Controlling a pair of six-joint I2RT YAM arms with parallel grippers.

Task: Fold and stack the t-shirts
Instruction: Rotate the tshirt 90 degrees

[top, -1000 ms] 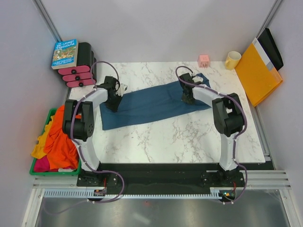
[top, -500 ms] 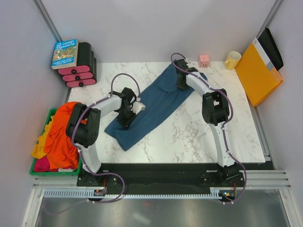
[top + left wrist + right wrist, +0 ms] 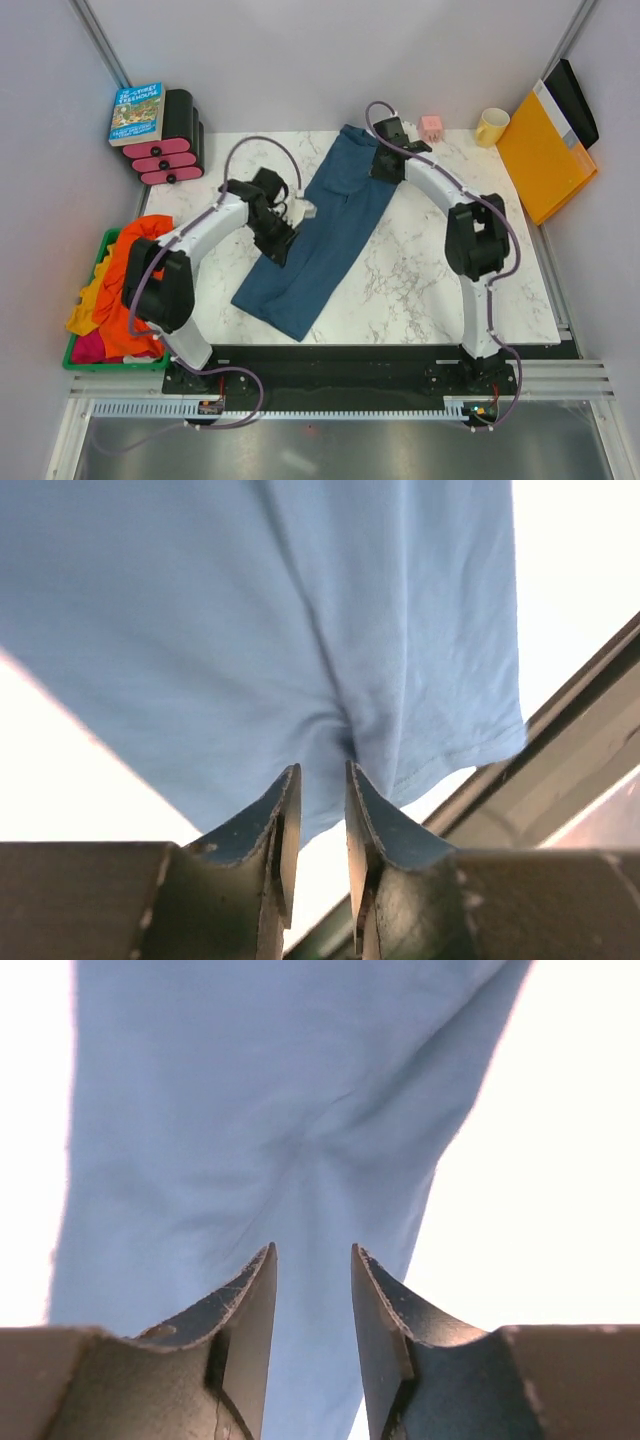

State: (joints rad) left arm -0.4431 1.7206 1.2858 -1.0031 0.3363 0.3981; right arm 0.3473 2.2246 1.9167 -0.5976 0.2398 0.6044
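Note:
The large teal-blue t-shirt [image 3: 325, 230], folded into a long strip, lies diagonally on the marble table [image 3: 430, 280], from the back middle to the front left. My left gripper [image 3: 285, 235] is at its left edge; in the left wrist view [image 3: 320, 770] the jaws stand narrowly apart, empty above the cloth [image 3: 250, 630]. My right gripper [image 3: 385, 165] is at the far right edge; in the right wrist view [image 3: 312, 1250] cloth [image 3: 250, 1110] fills the gap between the jaws. The orange, yellow and pink-red t-shirts [image 3: 120, 290] are heaped at the left.
The heap sits in a green bin [image 3: 75, 360] off the table's left edge. A book [image 3: 137, 112] on black-and-pink blocks [image 3: 165, 150] stands back left. A pink cube [image 3: 431, 127], a yellow mug [image 3: 491, 126] and an orange-yellow folder [image 3: 545, 155] are back right.
The shirt has swung from lying crosswise to running diagonally front-left to back. My left gripper moved right and nearer with its end; my right gripper moved left and toward the back.

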